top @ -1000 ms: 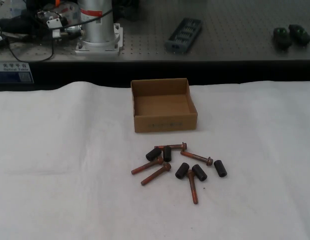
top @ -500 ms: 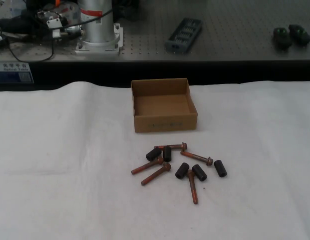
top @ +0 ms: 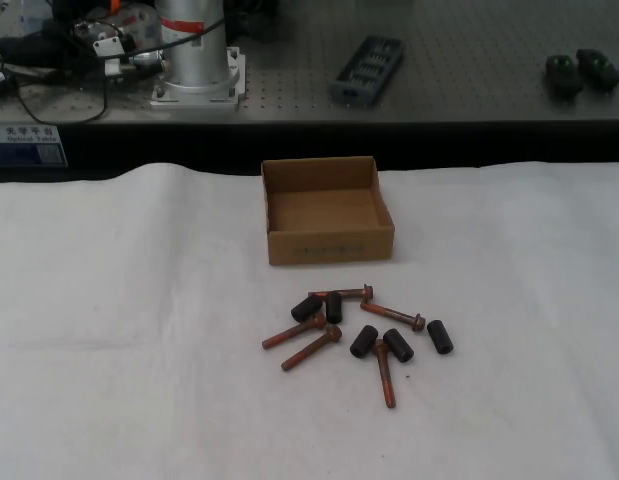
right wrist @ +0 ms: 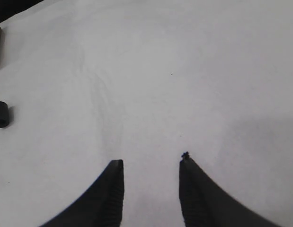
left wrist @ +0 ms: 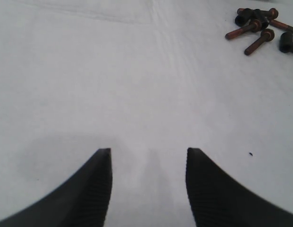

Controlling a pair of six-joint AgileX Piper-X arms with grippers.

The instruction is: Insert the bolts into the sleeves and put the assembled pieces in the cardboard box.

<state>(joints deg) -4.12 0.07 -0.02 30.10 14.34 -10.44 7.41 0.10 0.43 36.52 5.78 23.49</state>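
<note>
Several rust-brown bolts [top: 311, 350] and short black sleeves [top: 397, 345] lie in a loose cluster on the white cloth, just in front of the open cardboard box [top: 327, 210]. None of the bolts sits in a sleeve, and the box holds nothing. My left gripper [left wrist: 148, 153] is open over bare cloth, with bolts [left wrist: 258, 41] and sleeves [left wrist: 243, 18] some way off. Open as well, my right gripper [right wrist: 151, 163] hovers above bare cloth, a single black sleeve [right wrist: 1, 114] lying well off to one side.
White cloth [top: 109, 330] covers the bench on both sides of the cluster. Behind it runs a dark perforated bench with a metal post [top: 194, 50], a grey block [top: 367, 66] and two black parts [top: 581, 70].
</note>
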